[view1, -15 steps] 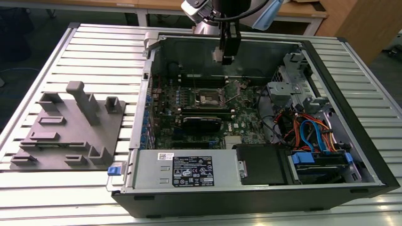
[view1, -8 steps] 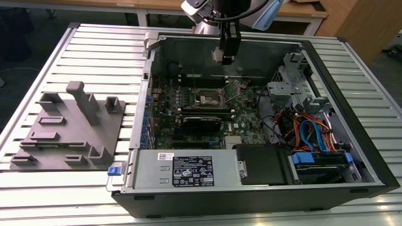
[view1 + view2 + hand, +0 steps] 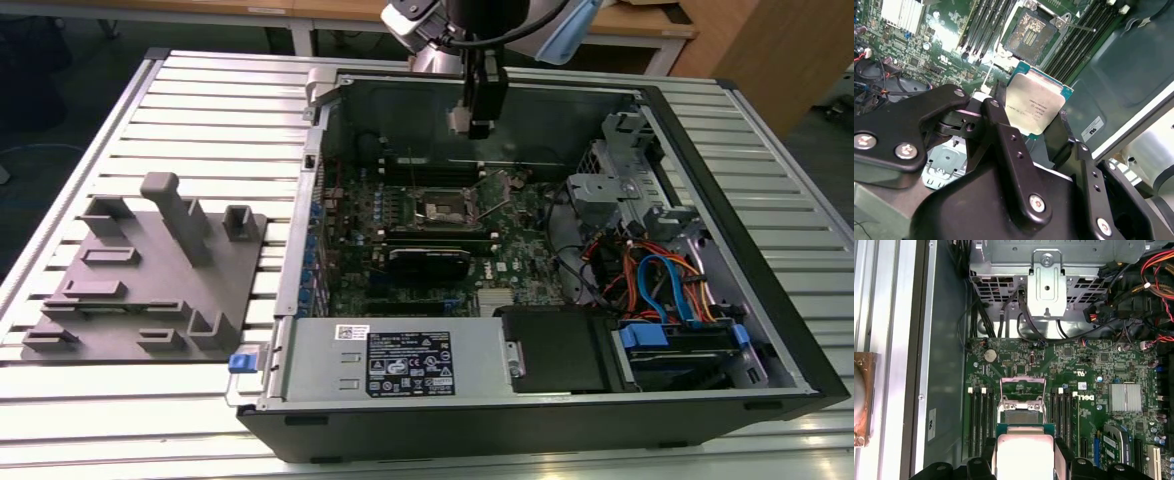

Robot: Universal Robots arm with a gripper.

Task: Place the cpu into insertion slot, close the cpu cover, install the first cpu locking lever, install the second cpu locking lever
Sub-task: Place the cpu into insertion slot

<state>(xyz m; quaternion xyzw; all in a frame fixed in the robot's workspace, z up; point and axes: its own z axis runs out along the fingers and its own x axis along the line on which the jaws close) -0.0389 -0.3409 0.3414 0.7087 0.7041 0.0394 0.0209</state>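
Observation:
My gripper (image 3: 477,112) hangs over the back part of the open computer case, shut on the cpu (image 3: 477,125). In both wrist views the cpu (image 3: 1036,105) (image 3: 1021,455) shows its silvery top, clamped on two opposite edges by the black fingers (image 3: 999,115). The insertion slot (image 3: 441,208) (image 3: 1029,37) (image 3: 1021,416) lies on the motherboard below the chip, its dark centre bare. The cpu cover (image 3: 1022,388) stands tilted up at the slot's far edge. A thin locking lever (image 3: 1079,27) sticks out beside the slot.
Long black memory slots (image 3: 981,412) flank the socket on both sides. A black card (image 3: 427,262), a power supply (image 3: 400,360) and a drive bay with coloured cables (image 3: 667,280) fill the case. A grey fixture plate (image 3: 147,270) sits on the exterior view's left.

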